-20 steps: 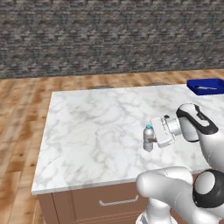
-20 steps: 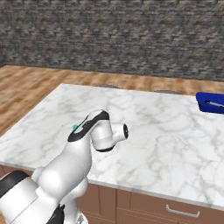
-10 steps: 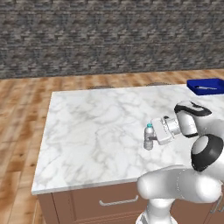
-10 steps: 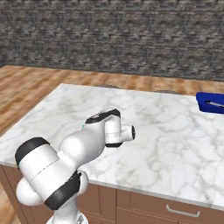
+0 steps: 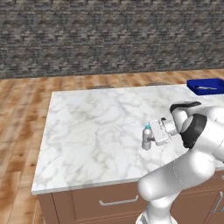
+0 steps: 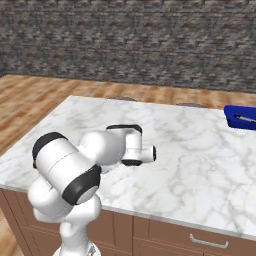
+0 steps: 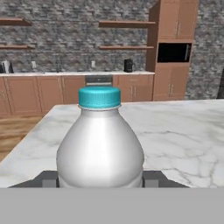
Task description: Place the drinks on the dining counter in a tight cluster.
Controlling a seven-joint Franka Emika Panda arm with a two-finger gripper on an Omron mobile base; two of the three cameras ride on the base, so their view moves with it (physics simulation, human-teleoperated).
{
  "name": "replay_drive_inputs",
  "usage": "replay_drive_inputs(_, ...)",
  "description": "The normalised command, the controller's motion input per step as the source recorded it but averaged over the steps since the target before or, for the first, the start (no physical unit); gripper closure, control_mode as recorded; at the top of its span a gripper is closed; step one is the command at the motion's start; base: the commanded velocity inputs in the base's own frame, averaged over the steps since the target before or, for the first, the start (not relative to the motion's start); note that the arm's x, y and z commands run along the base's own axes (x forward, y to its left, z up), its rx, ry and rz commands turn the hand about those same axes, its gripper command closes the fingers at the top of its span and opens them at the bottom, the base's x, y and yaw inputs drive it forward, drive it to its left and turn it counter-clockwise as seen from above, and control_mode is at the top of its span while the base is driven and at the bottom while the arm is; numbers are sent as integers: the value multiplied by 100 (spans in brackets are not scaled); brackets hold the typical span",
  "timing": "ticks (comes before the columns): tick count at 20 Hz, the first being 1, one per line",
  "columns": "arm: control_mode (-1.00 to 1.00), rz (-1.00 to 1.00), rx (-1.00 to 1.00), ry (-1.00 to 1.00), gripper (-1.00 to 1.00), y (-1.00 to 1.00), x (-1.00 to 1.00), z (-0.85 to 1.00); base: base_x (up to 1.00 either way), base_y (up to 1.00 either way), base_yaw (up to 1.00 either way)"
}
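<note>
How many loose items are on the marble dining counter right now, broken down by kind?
Water bottle, blue cap, held upright by the gripper on the dining counter: 1
Blue tray at the far corner: 1
Total: 2

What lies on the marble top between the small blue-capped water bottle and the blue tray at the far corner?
Nothing: in the left base view, bare marble separates the water bottle from the blue tray.
</note>
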Motion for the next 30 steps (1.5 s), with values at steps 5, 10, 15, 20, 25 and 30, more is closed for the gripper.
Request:
replay_drive_inputs(5,-100,0,0,-2,100,0,12,-24,0,0,0)
replay_drive_inputs(10,-100,0,0,-1,100,0,11,-21,0,0,0)
replay_drive_inputs(15,-100,0,0,-2,100,0,3,-20,0,0,0)
replay_drive_inputs(20,-100,0,0,-3,-100,0,-8,-22,0,0,0)
replay_drive_inputs(25,-100,0,0,-9,-100,0,-10,-6,0,0,0)
replay_drive_inputs(30,-100,0,0,-8,-100,0,-10,-1,0,0,0)
